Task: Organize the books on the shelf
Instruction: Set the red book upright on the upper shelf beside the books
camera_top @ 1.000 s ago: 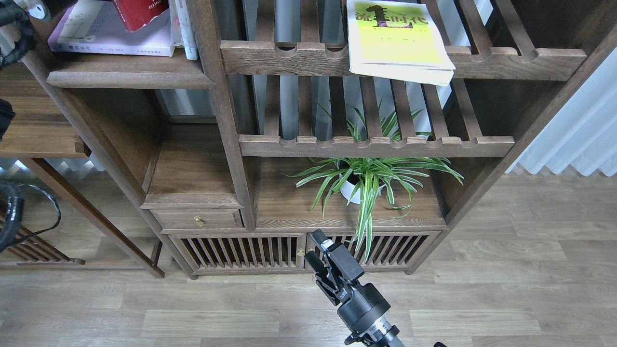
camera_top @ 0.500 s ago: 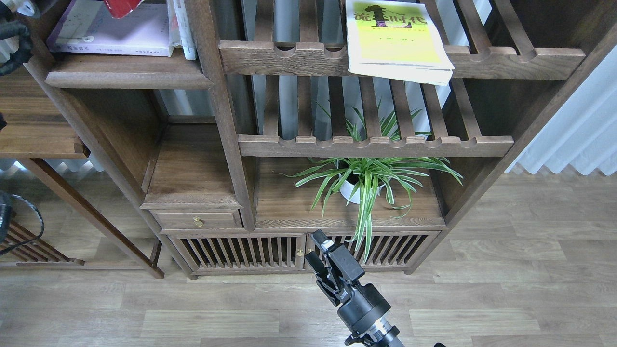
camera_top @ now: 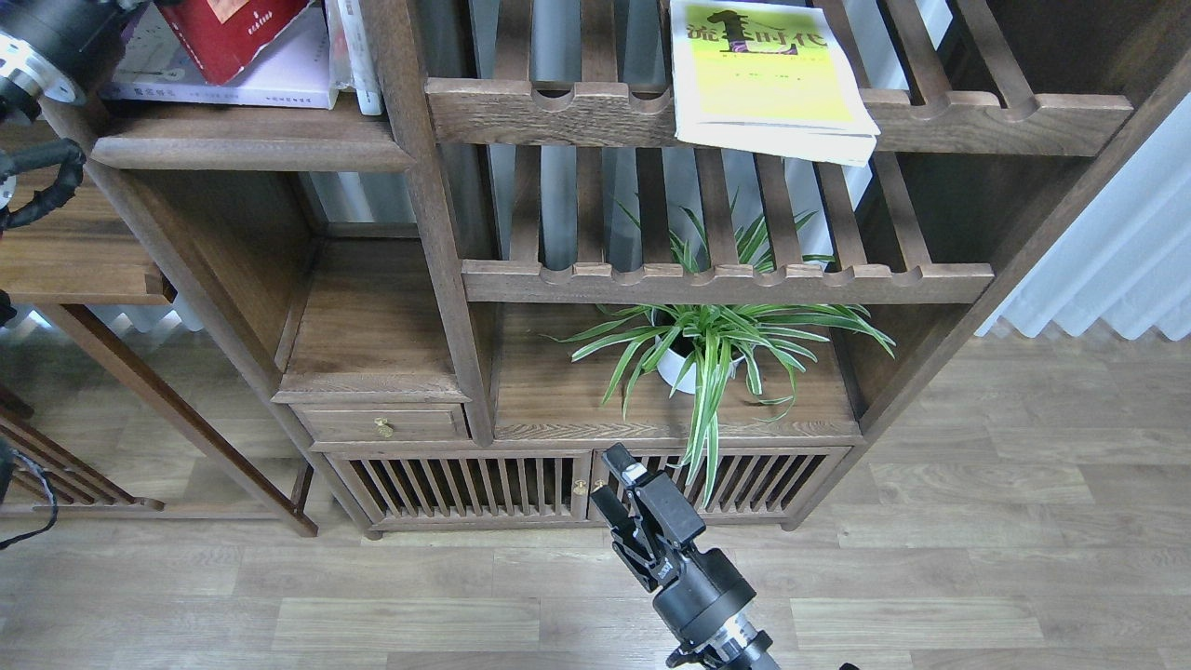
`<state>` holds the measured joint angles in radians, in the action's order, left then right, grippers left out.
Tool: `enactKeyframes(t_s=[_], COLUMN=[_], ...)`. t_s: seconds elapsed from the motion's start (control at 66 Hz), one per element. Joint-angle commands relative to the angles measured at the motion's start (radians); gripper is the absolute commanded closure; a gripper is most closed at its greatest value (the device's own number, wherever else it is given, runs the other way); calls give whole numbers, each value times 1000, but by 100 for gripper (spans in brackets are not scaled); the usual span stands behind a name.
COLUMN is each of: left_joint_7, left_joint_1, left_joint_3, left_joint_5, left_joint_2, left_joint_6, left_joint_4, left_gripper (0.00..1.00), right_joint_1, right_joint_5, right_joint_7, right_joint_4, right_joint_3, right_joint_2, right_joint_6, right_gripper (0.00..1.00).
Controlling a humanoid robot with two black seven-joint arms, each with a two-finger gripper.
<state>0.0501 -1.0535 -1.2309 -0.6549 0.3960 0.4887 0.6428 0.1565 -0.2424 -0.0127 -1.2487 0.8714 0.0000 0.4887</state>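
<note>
The red book hangs tilted over the pale lavender book, which lies flat on the solid dark-brown shelf at the top left. My left arm's wrist is at the top left corner beside the red book; its fingers are cut off by the frame's top edge. The yellow-green book lies flat on the upper slatted rack, its lower corner overhanging the front rail. My right gripper is open and empty, low in front of the bottom cabinet doors.
Thin upright white books stand against the post right of the lavender book. A potted spider plant stands on the lower board under a second slatted rack. A small drawer, a side table at left and a curtain at right.
The red book rose toward the top edge, then came back down further left, tilted over the lavender book. My left wrist has come further into view at the top left. The right arm has not moved.
</note>
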Motion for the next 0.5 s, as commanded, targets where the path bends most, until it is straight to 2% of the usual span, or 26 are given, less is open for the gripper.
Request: enactKeyframes(t_s=[0.0,0.485], left_joint_7=[-1,-58], left_joint_1=[6,-39], left_joint_3=[5,86], left_joint_5=[0,-75], left_joint_2=[3,4], left_joint_6=[0,0], left_joint_4=[-3,-12], left_gripper=[99,100], right_joint_1=[0,2], right_joint_5=[0,-5], right_joint_7=[-1,-1], right_joint_4=[0,0], right_joint_3=[0,0], right_joint_2=[0,0], right_joint_6=[0,0], right_gripper=[1,1])
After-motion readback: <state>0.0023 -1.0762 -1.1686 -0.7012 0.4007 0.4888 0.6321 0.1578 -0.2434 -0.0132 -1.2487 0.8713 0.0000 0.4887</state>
